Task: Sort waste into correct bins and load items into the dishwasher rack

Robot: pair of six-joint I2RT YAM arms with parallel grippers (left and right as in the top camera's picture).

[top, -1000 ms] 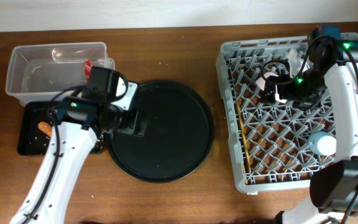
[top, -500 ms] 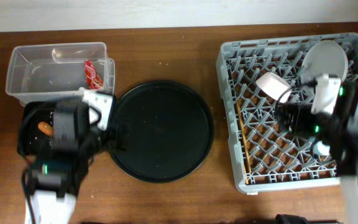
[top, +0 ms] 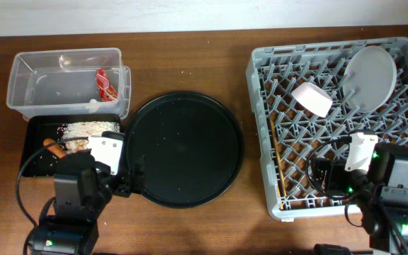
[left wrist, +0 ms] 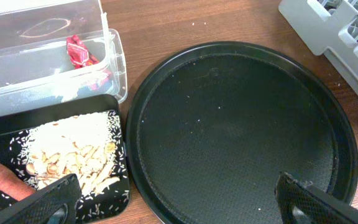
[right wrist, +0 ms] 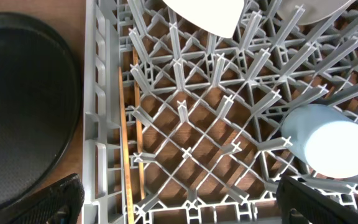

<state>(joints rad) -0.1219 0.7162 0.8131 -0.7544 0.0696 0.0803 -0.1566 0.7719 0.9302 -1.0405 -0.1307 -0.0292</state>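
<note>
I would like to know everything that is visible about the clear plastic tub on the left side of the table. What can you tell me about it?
The clear plastic tub is rectangular and see-through, with rounded corners and a thicker rim. It stands upright and open on the wooden table, at the far left. The crumpled red wrapper lies inside near its right wall, and some pale bits lie at the near right corner. The black shallow tray lies directly along its near side; whether they touch is unclear.
</note>
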